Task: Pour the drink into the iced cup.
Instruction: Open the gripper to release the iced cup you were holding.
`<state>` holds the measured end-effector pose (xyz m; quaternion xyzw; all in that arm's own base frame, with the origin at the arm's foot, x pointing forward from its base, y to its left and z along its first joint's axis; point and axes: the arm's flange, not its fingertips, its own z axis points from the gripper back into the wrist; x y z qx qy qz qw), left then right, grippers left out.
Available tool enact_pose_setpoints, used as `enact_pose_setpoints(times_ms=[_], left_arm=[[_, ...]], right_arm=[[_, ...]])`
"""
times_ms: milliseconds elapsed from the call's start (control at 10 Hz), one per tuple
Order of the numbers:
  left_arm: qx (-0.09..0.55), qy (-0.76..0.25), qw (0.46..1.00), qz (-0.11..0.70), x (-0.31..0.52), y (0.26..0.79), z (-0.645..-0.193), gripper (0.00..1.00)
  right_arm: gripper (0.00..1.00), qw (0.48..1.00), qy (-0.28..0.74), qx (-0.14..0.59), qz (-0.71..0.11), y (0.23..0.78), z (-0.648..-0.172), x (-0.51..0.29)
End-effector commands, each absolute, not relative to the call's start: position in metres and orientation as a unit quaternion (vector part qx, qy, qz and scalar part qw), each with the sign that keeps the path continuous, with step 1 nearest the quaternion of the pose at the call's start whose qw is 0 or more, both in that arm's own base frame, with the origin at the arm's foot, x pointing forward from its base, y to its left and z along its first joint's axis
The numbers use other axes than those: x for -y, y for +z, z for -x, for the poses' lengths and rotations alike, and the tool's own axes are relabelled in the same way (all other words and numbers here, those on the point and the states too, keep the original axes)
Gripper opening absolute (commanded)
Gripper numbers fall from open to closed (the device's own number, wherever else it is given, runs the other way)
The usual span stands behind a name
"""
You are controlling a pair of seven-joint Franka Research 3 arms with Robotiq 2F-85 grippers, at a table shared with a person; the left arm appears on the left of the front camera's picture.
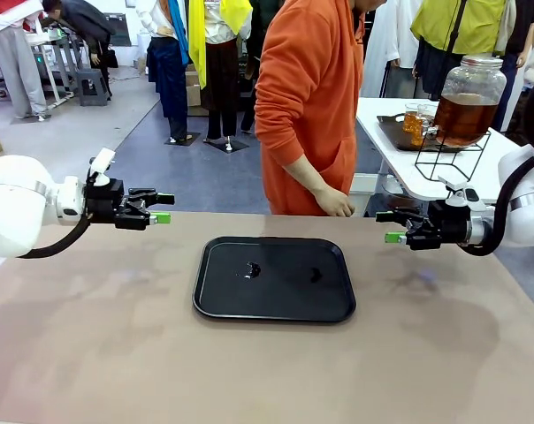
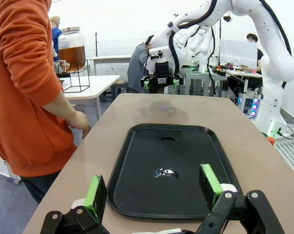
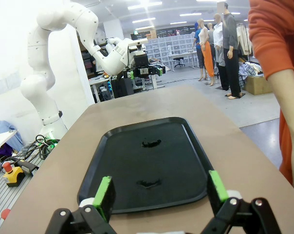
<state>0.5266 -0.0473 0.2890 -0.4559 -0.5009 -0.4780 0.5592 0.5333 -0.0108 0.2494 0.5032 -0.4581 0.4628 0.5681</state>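
No legible text, label, brand, number or sign anywhere on the scene's surfaces.

glossy black plastic tray [image 1: 276,300] on a matt, smooth brown table [image 1: 90,353].

Left gripper [image 2: 154,191] open to the left of black tray [image 2: 137,146]

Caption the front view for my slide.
Both open end effectors flank a wet black tray; person's hand rests on table edge.
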Motion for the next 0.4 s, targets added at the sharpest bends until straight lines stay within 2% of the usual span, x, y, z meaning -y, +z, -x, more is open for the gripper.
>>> enact_pose_setpoints(times_ms=[0, 300], left_arm=[[0.500, -0.477, 0.563, 0.453, 0.0488, 0.2932, -0.5261, 1.00], [0.500, -0.477, 0.563, 0.453, 0.0488, 0.2932, -0.5261, 1.00]], right_arm=[[1.00, 0.567, 0.463, 0.459, -0.504, 0.2524, -0.5338, 0.0092], [1.00, 0.567, 0.463, 0.459, -0.504, 0.2524, -0.5338, 0.0092]])
